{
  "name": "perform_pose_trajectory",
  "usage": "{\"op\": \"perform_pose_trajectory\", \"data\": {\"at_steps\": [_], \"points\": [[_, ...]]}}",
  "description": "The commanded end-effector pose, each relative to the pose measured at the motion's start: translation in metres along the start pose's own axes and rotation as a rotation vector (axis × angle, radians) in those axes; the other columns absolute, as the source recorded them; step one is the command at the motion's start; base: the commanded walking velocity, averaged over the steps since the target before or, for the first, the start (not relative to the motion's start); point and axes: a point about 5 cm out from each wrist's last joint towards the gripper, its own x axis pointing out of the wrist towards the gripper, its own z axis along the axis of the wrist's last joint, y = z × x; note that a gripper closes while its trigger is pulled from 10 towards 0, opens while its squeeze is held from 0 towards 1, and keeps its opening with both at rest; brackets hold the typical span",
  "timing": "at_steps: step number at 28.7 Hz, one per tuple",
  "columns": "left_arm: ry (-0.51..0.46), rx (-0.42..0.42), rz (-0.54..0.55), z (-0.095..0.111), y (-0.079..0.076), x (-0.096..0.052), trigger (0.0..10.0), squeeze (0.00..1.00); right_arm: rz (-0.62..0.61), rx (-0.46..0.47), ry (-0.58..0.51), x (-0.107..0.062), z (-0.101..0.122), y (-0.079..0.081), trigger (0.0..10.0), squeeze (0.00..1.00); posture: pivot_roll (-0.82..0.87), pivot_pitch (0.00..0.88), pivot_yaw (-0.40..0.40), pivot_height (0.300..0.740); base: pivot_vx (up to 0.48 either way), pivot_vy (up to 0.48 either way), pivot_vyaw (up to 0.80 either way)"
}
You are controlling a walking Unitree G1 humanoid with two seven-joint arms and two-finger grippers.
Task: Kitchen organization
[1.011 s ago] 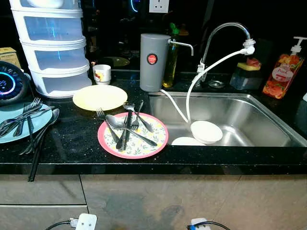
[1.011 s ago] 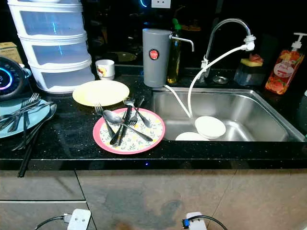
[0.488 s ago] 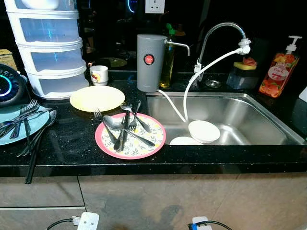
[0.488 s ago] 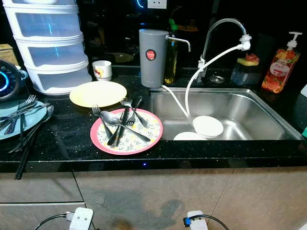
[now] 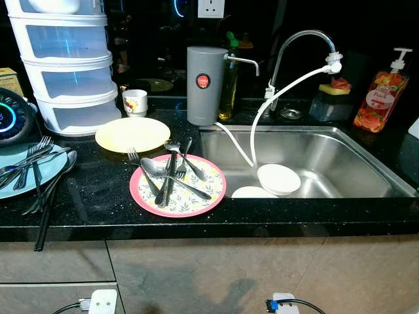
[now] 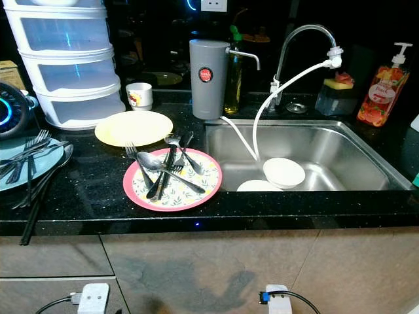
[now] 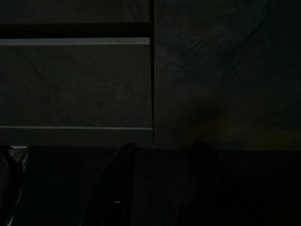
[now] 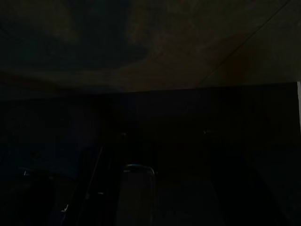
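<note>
A pink plate (image 5: 178,193) piled with cutlery (image 5: 171,171) sits on the black counter (image 5: 98,203), left of the sink (image 5: 340,160). The left gripper (image 7: 160,188) hangs low by the cabinet, well below the plate; I cannot tell its jaw width.

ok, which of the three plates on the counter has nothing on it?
The yellow plate, behind the pink plate. Pink and blue plate both carry cutlery.

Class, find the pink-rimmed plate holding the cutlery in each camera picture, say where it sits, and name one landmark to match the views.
Left eye view: pink-rimmed plate lies left of centre, beside the sink.
Right eye view: plate slightly further left.
Left wrist view: too dark; plate not made out.
Right wrist view: too dark; plate not made out.
Shared landmark: grey canister behind the plate.
</note>
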Motion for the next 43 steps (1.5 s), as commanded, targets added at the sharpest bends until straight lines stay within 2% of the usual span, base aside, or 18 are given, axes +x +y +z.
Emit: {"op": "perform_pose_trajectory", "data": {"at_steps": [1,5,11,14,15,17,18,19,20,21,23,27,31,35,37,41,42,43], "points": [[0.029,-0.01,0.009,-0.006,0.005,-0.002,10.0,0.0,-0.014,0.01,-0.015,0.0,0.003,-0.002,10.0,0.0,0.04,0.0,-0.037,0.74,0.0,0.0,0.0],[0.048,-0.044,0.011,-0.008,0.005,-0.003,10.0,0.0,-0.015,0.022,0.009,0.0,-0.002,0.001,10.0,0.0,0.04,0.0,-0.033,0.74,0.0,0.0,0.0],[0.058,-0.038,-0.015,-0.003,-0.002,0.002,10.0,0.0,-0.018,-0.003,0.004,0.0,-0.001,0.002,10.0,0.0,0.04,0.0,-0.032,0.74,0.0,0.0,0.0],[0.068,-0.012,-0.029,-0.002,-0.004,0.003,10.0,0.0,-0.024,-0.007,0.0,0.001,0.001,0.001,10.0,0.0,0.04,0.0,-0.034,0.74,0.0,0.0,0.0],[0.083,0.035,-0.048,-0.004,-0.008,0.003,10.0,0.0,-0.021,-0.014,0.003,0.0,0.001,-0.001,10.0,0.0,0.05,0.0,-0.048,0.74,0.0,0.0,0.0],[0.102,0.09,-0.049,-0.006,-0.01,0.003,10.0,0.0,-0.024,-0.032,0.024,0.0,-0.002,-0.002,10.0,0.0,0.05,0.0,-0.052,0.74,0.0,0.0,0.0],[0.115,0.089,-0.049,-0.008,-0.009,0.002,10.0,0.0,-0.039,-0.102,0.043,-0.001,-0.005,-0.003,10.0,0.0,0.03,0.0,-0.042,0.74,0.0,0.0,0.0],[0.115,0.089,-0.049,-0.008,-0.009,0.002,10.0,0.0,-0.039,-0.102,0.043,-0.001,-0.005,-0.003,10.0,0.0,0.03,0.0,-0.042,0.74,0.0,0.0,0.0],[0.124,0.083,-0.051,-0.01,-0.009,0.001,10.0,0.0,-0.046,-0.146,0.068,-0.001,-0.007,-0.004,10.0,0.0,0.03,0.0,-0.033,0.74,0.0,0.0,0.0],[0.14,0.079,-0.079,-0.014,-0.013,0.0,10.0,0.0,-0.049,-0.095,0.062,0.0,-0.005,-0.005,10.0,0.0,0.04,0.0,-0.045,0.74,0.0,0.0,0.0],[0.14,0.072,-0.094,-0.014,-0.016,0.0,10.0,0.0,-0.047,-0.059,0.053,0.0,-0.004,-0.005,10.0,0.0,0.04,0.0,-0.052,0.74,0.0,0.0,0.0],[0.151,0.04,-0.069,-0.016,-0.015,-0.001,10.0,0.0,-0.036,-0.1,0.099,-0.002,-0.014,-0.003,10.0,0.0,0.04,0.0,-0.036,0.74,0.0,0.0,0.0],[0.168,0.094,-0.117,-0.021,-0.02,-0.003,10.0,0.0,-0.055,-0.065,0.124,-0.002,-0.016,-0.004,10.0,0.0,0.04,0.0,-0.04,0.74,0.0,0.0,0.0],[0.172,0.077,-0.108,-0.022,-0.017,-0.004,10.0,0.0,-0.023,-0.108,0.135,-0.003,-0.021,0.001,10.0,0.0,0.03,0.0,-0.023,0.74,0.0,0.0,0.0],[0.175,0.102,-0.134,-0.023,-0.019,-0.005,10.0,0.0,0.003,-0.055,0.105,-0.003,-0.018,0.004,10.0,0.0,0.03,0.0,-0.024,0.74,0.0,0.0,0.0],[0.161,0.098,-0.15,-0.023,-0.021,-0.005,10.0,0.0,0.041,-0.051,0.09,-0.003,-0.017,0.006,10.0,0.0,0.03,0.0,-0.04,0.74,0.0,0.0,0.0],[0.139,0.125,-0.115,-0.02,-0.016,-0.005,10.0,0.0,0.042,-0.124,0.117,-0.004,-0.021,0.005,10.0,0.0,0.01,0.0,-0.03,0.74,0.0,0.0,0.0],[0.133,0.106,-0.103,-0.021,-0.012,-0.007,10.0,0.0,0.032,-0.168,0.119,-0.004,-0.021,0.003,10.0,0.0,0.0,0.0,-0.011,0.74,0.0,0.0,0.0]]}}
